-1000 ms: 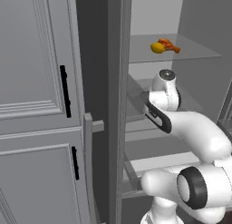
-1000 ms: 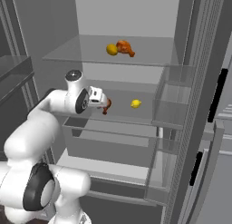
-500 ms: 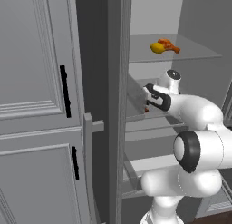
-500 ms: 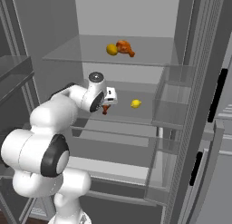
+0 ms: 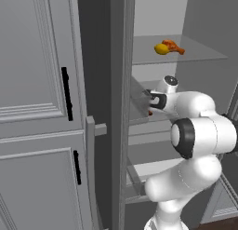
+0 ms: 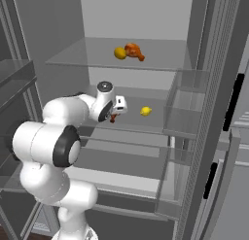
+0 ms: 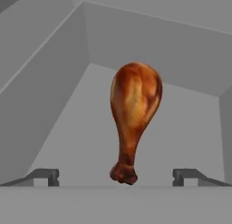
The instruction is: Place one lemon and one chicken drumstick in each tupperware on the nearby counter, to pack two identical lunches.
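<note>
Hand view: my gripper (image 7: 116, 175) stands wide, straddling a chicken drumstick (image 7: 133, 116).
Arm folds toward the fridge shelf (image 6: 131, 118).

Open fridge, arm reaching in.
Upper shelf (image 5: 204, 54): lemon (image 5: 161, 49) touching drumstick (image 5: 173, 46); gripper (image 5: 151, 102) at middle shelf.

Flat, even rendered light throughout, moderately dim and grey, with no clear source. Edges are crisp everywhere, without blur or lens bending (the renders are a little coarse). The drumstick (image 7: 134, 114) carries a soft pale sheen toward 12 o'clock. The arm (image 6: 63, 118) shows gentle shading, darker toward 6 o'clock; cast shadows are faint.
</note>
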Controlling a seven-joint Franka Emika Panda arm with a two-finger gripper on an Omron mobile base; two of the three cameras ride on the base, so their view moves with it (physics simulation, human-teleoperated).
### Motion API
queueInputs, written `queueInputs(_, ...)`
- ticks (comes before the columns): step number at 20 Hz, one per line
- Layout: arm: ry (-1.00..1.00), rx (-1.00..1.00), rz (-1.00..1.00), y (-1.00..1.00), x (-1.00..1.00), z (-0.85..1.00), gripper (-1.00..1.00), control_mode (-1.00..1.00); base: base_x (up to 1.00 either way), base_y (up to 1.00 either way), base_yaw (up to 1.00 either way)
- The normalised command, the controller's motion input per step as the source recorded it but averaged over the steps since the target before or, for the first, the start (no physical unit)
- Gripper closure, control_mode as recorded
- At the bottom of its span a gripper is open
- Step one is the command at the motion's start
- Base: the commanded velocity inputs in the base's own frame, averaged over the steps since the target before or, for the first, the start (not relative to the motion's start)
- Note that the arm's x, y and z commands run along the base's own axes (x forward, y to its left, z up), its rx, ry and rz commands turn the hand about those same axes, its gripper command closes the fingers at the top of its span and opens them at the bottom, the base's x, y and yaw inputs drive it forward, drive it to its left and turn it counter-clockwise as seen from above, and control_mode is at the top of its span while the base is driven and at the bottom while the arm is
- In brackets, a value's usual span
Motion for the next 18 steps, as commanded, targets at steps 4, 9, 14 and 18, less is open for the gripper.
queueInputs(4, 0.01, 0.0, 0.0, 0.0, 0.31, -0.01, -1.0, -1.0, 0.0, 0.0, 0.0)
queueInputs(9, 0.02, 0.0, 0.0, 0.0, 0.72, 0.0, -1.0, -1.0, 0.0, 0.0, 0.0)
queueInputs(14, 0.02, 0.0, 0.0, 0.0, 0.76, -0.03, -1.0, -1.0, 0.0, 0.0, 0.0)
queueInputs(18, 0.0, 0.0, 0.0, 0.0, -0.35, -0.04, -1.0, -1.0, 0.0, 0.0, 0.0)
